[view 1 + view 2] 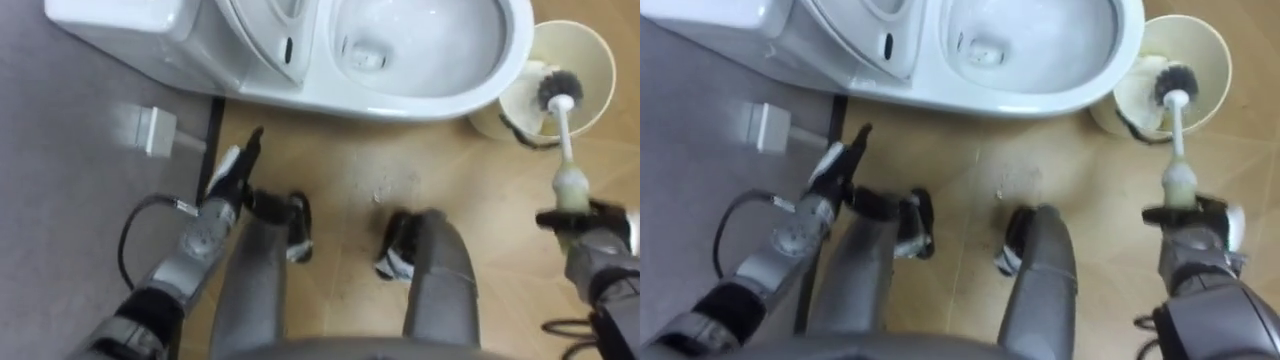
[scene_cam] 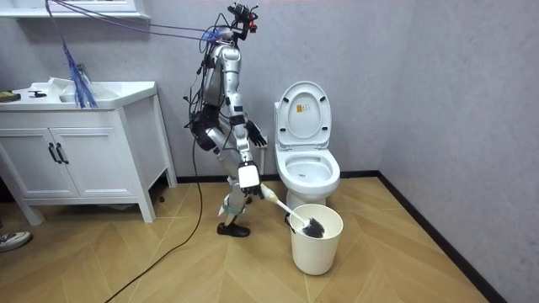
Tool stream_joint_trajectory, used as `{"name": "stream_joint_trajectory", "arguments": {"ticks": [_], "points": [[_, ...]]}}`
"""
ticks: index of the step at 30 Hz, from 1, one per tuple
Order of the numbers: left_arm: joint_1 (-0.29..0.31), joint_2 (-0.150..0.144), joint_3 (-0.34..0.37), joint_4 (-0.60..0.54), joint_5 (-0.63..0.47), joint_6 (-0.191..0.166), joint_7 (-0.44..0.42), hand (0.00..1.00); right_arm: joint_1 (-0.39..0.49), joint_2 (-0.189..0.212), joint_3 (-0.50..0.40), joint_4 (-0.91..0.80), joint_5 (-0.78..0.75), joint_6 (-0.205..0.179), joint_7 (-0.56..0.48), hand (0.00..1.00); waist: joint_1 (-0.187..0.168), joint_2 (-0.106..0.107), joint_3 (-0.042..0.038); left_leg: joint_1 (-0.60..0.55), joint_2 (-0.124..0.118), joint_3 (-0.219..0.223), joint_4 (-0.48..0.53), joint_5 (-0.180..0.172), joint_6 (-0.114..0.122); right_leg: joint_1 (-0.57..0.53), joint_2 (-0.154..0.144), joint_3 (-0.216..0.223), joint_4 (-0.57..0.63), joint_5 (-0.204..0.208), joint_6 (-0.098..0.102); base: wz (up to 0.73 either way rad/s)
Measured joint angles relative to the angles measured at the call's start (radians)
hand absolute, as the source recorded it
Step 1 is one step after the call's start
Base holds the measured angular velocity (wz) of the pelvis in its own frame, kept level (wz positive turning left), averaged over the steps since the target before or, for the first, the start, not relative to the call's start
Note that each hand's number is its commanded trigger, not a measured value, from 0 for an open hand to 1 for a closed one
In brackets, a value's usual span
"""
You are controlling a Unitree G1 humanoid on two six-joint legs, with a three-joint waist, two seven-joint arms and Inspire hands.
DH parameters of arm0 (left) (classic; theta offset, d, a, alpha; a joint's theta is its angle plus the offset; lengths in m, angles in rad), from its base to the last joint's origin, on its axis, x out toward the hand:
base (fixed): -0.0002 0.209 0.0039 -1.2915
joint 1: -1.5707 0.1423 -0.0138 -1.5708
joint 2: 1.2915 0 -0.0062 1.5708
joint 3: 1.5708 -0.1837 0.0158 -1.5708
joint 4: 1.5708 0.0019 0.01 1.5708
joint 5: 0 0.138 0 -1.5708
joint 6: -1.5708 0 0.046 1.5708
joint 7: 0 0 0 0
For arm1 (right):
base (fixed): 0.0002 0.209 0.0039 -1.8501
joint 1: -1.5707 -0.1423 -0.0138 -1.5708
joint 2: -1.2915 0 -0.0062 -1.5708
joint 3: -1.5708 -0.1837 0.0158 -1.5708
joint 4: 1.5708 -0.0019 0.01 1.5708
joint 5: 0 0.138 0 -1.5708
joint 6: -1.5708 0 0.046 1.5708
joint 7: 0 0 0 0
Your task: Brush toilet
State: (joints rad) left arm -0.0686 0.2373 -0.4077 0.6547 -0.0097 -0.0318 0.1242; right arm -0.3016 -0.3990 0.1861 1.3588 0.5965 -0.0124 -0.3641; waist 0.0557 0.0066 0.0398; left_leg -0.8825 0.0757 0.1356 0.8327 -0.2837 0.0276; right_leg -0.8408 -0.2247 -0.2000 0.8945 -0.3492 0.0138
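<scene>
The robot is standing on the wooden floor (image 1: 340, 160) at the toilet (image 1: 420, 100), between it and a white cabinet (image 2: 84, 151) on the room view's left. The seat and lid are standing raised and the bowl is lying open.

The right hand (image 1: 585, 222) is curling its fingers round the handle end of the toilet brush (image 1: 566, 140). The brush is slanting away from the hand, and its dark bristle head is sitting inside the cream bin (image 1: 598, 55), below the rim. The bin is standing on the floor just beside the bowl's front edge, on the robot's right. Whether it is touching the bowl cannot be told.

The left hand (image 1: 232, 175) is hanging low on the robot's left with its fingers straight and holding nothing. It is pointing toward the dark skirting strip (image 1: 215, 120) at the floor's edge, near the toilet's base. A white box (image 1: 155, 130) is sitting on the grey wall beyond it.

Bare floor is lying open between the robot's feet and the toilet's front rim, and more is stretching past the bin in the room view.
</scene>
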Motion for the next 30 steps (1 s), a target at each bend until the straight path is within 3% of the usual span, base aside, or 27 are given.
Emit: {"name": "stream_joint_trajectory", "arguments": {"ticks": [4,7,10,17,19,21,27,30], "points": [[0.046,0.019,0.056,0.026,-0.001,0.000,0.003,0.00,0.044,0.028,-0.026,-0.013,0.076,0.001,0.001,1.00,-0.011,-0.002,-0.0041,0.095,-0.008,0.003,-0.070,0.003,-0.001,0.099,0.004,-0.013,-0.074,0.007,0.011,0.00],[0.063,0.017,0.086,0.072,0.000,-0.001,0.003,0.00,0.075,0.052,-0.057,-0.024,0.078,0.001,0.001,1.00,-0.028,-0.005,-0.0063,0.164,-0.020,0.001,-0.129,0.012,-0.004,0.169,0.005,-0.020,-0.128,0.012,0.020,0.07],[0.084,0.018,0.112,0.092,0.002,-0.003,0.003,0.00,0.109,0.054,-0.101,-0.060,0.079,0.000,-0.010,1.00,-0.030,-0.007,-0.0121,0.214,-0.022,0.004,-0.166,0.012,-0.005,0.222,0.009,-0.025,-0.170,0.015,0.025,0.00],[0.134,0.018,0.178,0.134,0.001,-0.015,0.003,0.00,0.186,0.057,-0.142,-0.158,-0.007,-0.009,-0.088,1.00,-0.031,-0.015,-0.0171,0.363,-0.023,0.015,-0.239,0.015,-0.010,0.375,0.026,-0.028,-0.268,0.024,0.039,-0.03],[0.180,0.018,0.216,0.130,0.008,-0.016,0.003,0.00,0.228,0.067,-0.144,-0.208,-0.078,-0.008,-0.118,1.00,-0.031,-0.025,-0.0313,0.432,-0.024,0.014,-0.282,0.018,-0.015,0.446,0.035,-0.032,-0.320,0.032,0.044,0.00],[0.218,0.018,0.249,0.128,0.038,-0.018,0.003,0.00,0.262,0.074,-0.144,-0.251,-0.174,-0.009,-0.129,1.00,-0.033,-0.029,-0.0357,0.479,-0.023,0.012,-0.311,0.020,-0.018,0.503,0.043,-0.042,-0.363,0.043,0.046,0.02],[0.338,0.019,0.341,0.127,0.041,-0.018,0.003,0.00,0.354,0.082,-0.152,-0.425,-0.489,-0.012,-0.152,1.00,-0.023,-0.038,-0.0410,0.622,-0.020,0.011,-0.400,0.023,-0.024,0.663,0.069,-0.057,-0.487,0.077,0.057,0.00],[0.393,0.016,0.391,0.118,0.042,-0.020,0.004,0.00,0.373,0.091,-0.152,-0.500,-0.608,-0.013,-0.158,1.00,-0.022,-0.044,-0.0386,0.675,-0.021,0.011,-0.434,0.024,-0.029,0.724,0.073,-0.069,-0.522,0.082,0.058,0.04]]}}
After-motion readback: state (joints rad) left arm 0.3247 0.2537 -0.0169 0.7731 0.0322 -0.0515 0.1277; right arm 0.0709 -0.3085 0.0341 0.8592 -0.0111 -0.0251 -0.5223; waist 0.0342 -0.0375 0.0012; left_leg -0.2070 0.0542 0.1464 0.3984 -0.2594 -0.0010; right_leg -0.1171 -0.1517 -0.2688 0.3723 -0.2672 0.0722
